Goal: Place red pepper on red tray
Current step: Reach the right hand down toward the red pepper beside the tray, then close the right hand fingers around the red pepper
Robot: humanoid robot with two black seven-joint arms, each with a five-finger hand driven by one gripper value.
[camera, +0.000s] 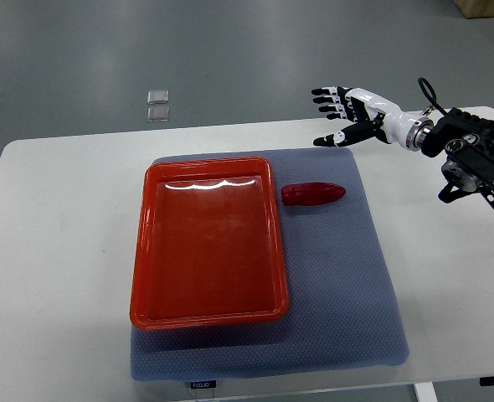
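Top view showed nothing done: red pepper (313, 194) lay just outside red tray (208, 311) (toward three o'clock), right hand (344, 115) spread empty at one o'clock

Red tray (208, 243) sits on a blue-grey mat (347, 276) laid over the white table (54, 251), toward the mat's left edge. Tray interior holds nothing. Red pepper (313, 194) lies on the mat just beside the tray's far right corner, apart from the rim, tip pointing toward the table's right edge. Right hand (345, 115) hovers above the table's far edge near the mat's far right corner, fingers spread, holding nothing.
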